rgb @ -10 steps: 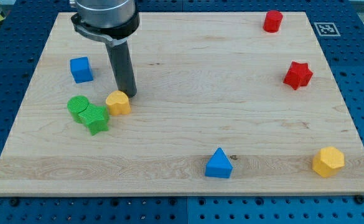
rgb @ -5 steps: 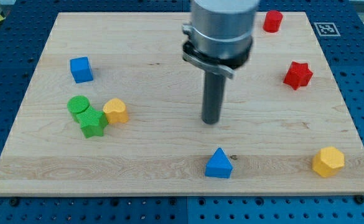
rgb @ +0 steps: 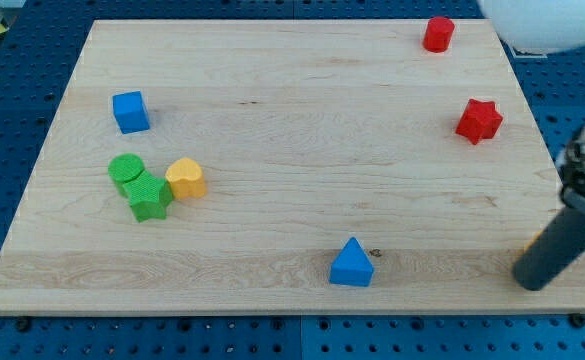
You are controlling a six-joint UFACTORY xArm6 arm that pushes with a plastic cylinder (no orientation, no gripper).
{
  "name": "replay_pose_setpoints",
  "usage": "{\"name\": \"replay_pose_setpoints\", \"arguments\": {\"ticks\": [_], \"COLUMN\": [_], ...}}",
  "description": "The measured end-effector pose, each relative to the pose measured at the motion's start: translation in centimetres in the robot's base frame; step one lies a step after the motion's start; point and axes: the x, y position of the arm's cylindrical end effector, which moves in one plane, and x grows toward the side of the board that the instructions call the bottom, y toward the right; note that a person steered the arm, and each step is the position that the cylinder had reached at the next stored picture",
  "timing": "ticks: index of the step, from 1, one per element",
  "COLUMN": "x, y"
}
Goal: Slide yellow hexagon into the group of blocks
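My tip [rgb: 533,284] is down on the table [rgb: 272,70] near its bottom-right corner in the view. The arm ends in a plain dark rod [rgb: 560,243], so it has no claw to spread, press together or pinch with. The rod slants up from my tip toward the view's right edge.

The yellow hexagon [rgb: 524,251] sits right at my tip, almost wholly hidden behind the rod. Only a thin orange-yellow sliver shows along the rod's left side. I cannot tell whether the two touch.

The blue triangle [rgb: 352,264] lies to the view's left of my tip, near the table's bottom edge and well apart from it. The red star [rgb: 479,120] is toward the view's top from my tip and a little to the left. The red cylinder [rgb: 437,34] is farther the same way, near the top edge.

The group lies far across the table to the view's left of my tip. In it, the green cylinder [rgb: 125,169] touches the green star [rgb: 150,196], and the small yellow block [rgb: 186,178] presses against the star's right side. The blue cube [rgb: 130,111] stands alone, up from the group.

A blurred white part of the arm [rgb: 542,25] fills the view's top-right corner.
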Motion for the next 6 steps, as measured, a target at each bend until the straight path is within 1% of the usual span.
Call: {"name": "replay_pose_setpoints", "arguments": {"ticks": [1, 2, 3, 5, 6], "x": [0.0, 1.3, 1.6, 0.6, 0.7], "y": [2.4, 2.0, 1.9, 2.2, 5.6]}}
